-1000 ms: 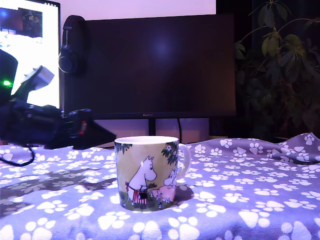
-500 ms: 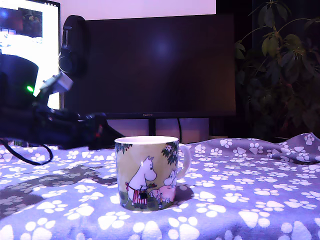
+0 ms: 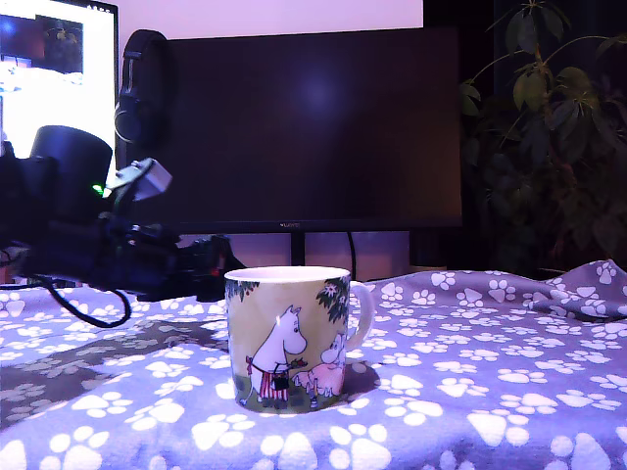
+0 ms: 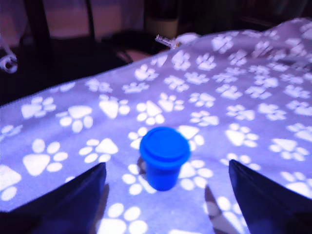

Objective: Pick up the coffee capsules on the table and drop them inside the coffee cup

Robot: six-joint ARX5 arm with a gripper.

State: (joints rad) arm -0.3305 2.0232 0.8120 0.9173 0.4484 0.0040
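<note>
Arm: dark body low over the desk (image 3: 509, 392) at the exterior view's left, a green light on it and a cable looping onto the cloth beneath; its front end points toward the mug.
Hand (image 4: 165, 195): in the wrist view two dark fingers (image 4: 73, 200) stand wide apart, one on each side of a capsule; nothing is between them but cloth and capsule, and neither finger touches it. It holds nothing.
Capsule (image 4: 164, 157): one small tapered cup with a flared round rim, standing rim up on the paw-print cloth, centred in the gap between the fingers. It looks blue here, though the whole scene has a strong blue cast. It is not visible in the exterior view, so its place relative to the mug cannot be told. No other capsule shows.
Coffee cup (image 3: 289, 338): upright mid-desk, handle toward the exterior view's right, just right of the arm's front end; whether anything lies inside cannot be seen.
Background: dark monitor and a plant behind, well clear.
Step, as judged: lining up to close on the capsule.
Risks: the light capsule could tip or skid if one finger arrives first; closing only on the flared rim may let it slip out; soft cloth could bunch under a low finger; carrying across, the arm could knock the nearby cup.
</note>
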